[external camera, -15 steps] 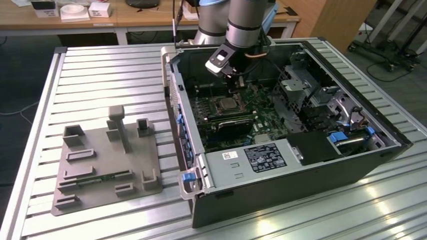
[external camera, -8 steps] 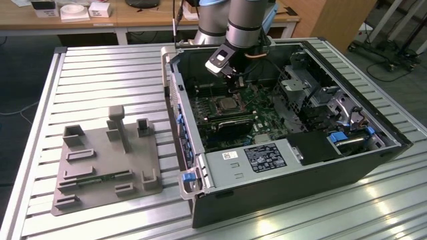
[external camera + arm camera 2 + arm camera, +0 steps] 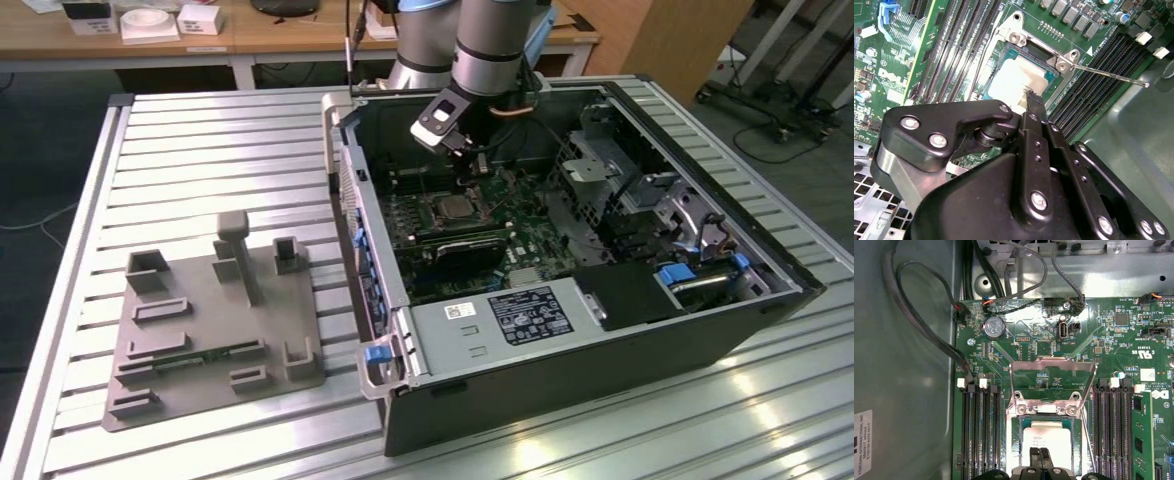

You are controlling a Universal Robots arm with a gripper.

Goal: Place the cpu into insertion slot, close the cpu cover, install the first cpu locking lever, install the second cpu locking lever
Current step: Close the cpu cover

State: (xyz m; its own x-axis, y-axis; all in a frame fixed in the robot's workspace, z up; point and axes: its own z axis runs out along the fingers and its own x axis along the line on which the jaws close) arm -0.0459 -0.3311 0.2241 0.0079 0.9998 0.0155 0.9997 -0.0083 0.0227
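My tool (image 3: 1030,95) is down inside the open computer case (image 3: 574,360), tips pointing straight at the motherboard, and the two fingers (image 3: 1035,458) look pressed together with nothing between them. The cpu (image 3: 1046,440) is right under the tips, lying flat in the insertion slot (image 3: 1026,51) with its pale metal top facing up at me. In the second wrist view the tips sit over the cpu's near edge, but I honestly can't tell if they're touching it or just hovering a hair above. The cpu cover (image 3: 1051,365) is not closed: it's swung up and back on its hinge on the far side of the slot from my tool, and you can see green board through its window. One locking lever (image 3: 1109,75) is loose too, a thin rod sticking out from the hinge corner across the black memory slots (image 3: 979,430) off to one side of the tool. There's another bank of those slots on the other side of the socket, one with a green memory module (image 3: 1139,440) in it. Further past the cover is a coin battery (image 3: 994,327). The case sits on a slatted metal surface (image 3: 200,150), and well away from my tool, outside the case, there's a grey fixture plate (image 3: 214,320).
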